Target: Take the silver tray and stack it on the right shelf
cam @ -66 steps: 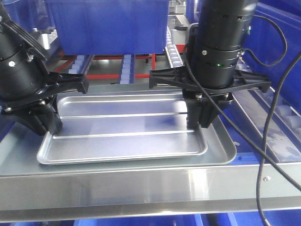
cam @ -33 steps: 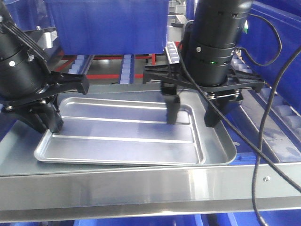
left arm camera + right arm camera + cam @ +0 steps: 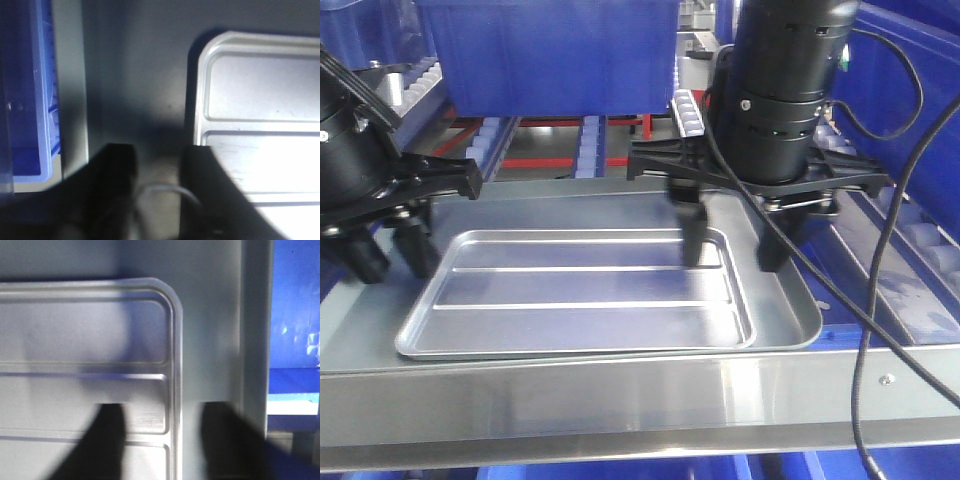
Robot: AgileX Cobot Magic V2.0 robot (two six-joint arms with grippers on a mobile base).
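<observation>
The silver tray (image 3: 580, 290) with two long ridges lies flat inside a larger plain silver tray (image 3: 790, 300) on the right shelf (image 3: 720, 390), just behind its shiny front lip. My left gripper (image 3: 392, 262) stands open just off the tray's left rim. In the left wrist view only the bigger tray's floor shows between the fingers of the left gripper (image 3: 159, 150), with the silver tray (image 3: 260, 100) to their right. My right gripper (image 3: 731, 258) is open astride the right rim. In the right wrist view the right gripper (image 3: 165, 410) has one finger over the silver tray (image 3: 85, 330) and one outside it.
A large blue bin (image 3: 550, 50) stands on the roller lanes (image 3: 685, 110) behind the trays. Black cables (image 3: 880, 300) hang down at the right past the shelf's lip. Blue crates flank the rack on both sides.
Both grippers have let go of the tray's rims and opened, the right first, then the left. The left gripper has drawn off to the left. The tray now lies flat.
</observation>
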